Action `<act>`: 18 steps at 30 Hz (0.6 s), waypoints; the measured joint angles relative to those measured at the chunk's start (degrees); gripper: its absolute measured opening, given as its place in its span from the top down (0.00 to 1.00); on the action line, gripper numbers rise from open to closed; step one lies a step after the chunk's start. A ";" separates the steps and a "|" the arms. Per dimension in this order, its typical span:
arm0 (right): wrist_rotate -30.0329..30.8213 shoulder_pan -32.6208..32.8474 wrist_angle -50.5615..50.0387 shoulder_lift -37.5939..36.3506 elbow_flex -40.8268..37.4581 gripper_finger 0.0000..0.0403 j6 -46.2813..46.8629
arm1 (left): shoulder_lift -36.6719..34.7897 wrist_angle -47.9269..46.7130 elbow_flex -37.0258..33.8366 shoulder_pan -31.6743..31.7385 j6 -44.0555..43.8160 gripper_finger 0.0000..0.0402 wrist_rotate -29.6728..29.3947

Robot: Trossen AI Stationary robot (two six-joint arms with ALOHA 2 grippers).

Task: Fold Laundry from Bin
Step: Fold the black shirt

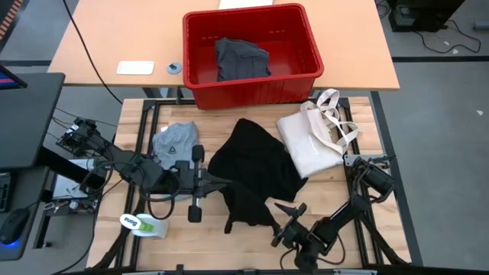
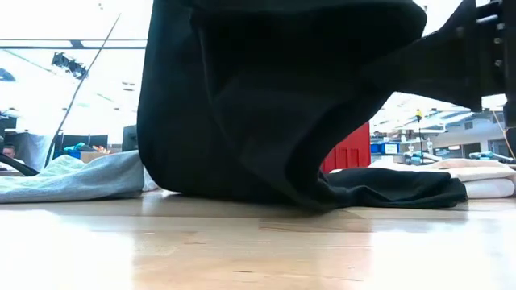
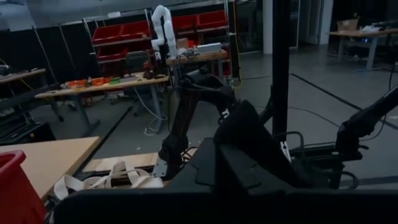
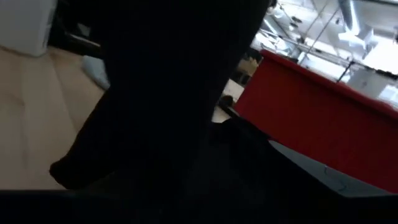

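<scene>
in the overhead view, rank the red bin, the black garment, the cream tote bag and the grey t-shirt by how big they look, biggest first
1. red bin
2. black garment
3. cream tote bag
4. grey T-shirt, partly hidden under the left arm, so its full extent is unsure

The bin sits farther back, yet looks largest.

no readable text or labels except the green label at the lower left of the overhead view

Two dark, near-black arms here, both built of slim tubular links with chunky rounded joints. The left arm (image 1: pixel 114 164) trails loose black cables by its base. Its end effector (image 1: pixel 221 182) carries a long crossbar. The right arm (image 1: pixel 359 198) ends in angular black fingers (image 1: pixel 289 209).
</scene>
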 joint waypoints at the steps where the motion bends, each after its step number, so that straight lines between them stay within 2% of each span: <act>1: -0.74 -0.32 0.00 -0.02 0.00 0.35 1.01 | 0.00 0.31 0.00 -0.02 0.44 0.98 0.01; 6: -5.97 -0.80 3.16 -0.02 -0.02 0.35 4.02 | 0.00 1.08 0.00 -0.34 1.41 0.98 -0.89; 11: -7.52 -1.55 9.97 -0.04 -0.02 0.35 4.33 | 0.00 2.02 0.00 -0.34 1.41 0.98 -1.05; 18: -17.09 -6.47 17.42 -0.04 -0.02 0.35 -1.60 | 0.00 1.98 0.00 -0.34 1.41 0.98 -1.09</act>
